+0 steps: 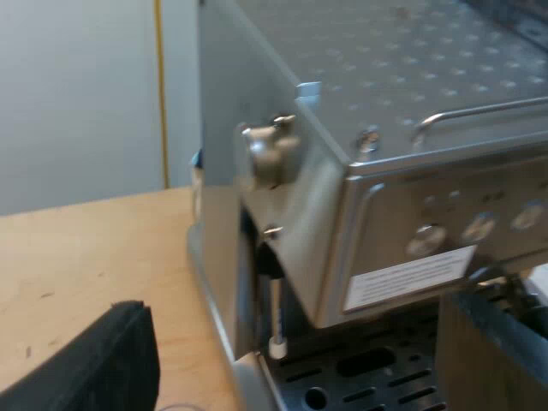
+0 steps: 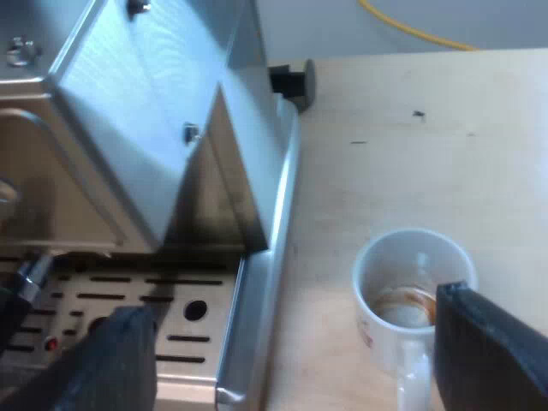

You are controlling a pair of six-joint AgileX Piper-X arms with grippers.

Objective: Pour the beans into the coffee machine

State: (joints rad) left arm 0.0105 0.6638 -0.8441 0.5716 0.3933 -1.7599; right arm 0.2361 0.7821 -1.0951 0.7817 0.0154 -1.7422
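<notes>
My left gripper [image 1: 295,351] is spread wide and holds nothing. It hangs low at the corner of the coffee machine [image 1: 411,103], which stands on the wooden table [image 1: 77,248]. Closest to it are the side knob [image 1: 270,150], the thin steam pipe [image 1: 276,317] and the slotted drip tray [image 1: 360,377]. This wrist camera also gives me the machine's dimpled top, its rail and a white label [image 1: 409,276] under the buttons.

My right gripper [image 2: 291,334] is just as wide and empty, straddling the tray's edge. Its camera adds a white mug [image 2: 402,257] with brown dregs, standing on the table just beside the machine, one finger close over its rim. A black knob [image 2: 293,80] sits by the machine's far corner, and a yellow cable [image 2: 411,30] runs beyond the table.
</notes>
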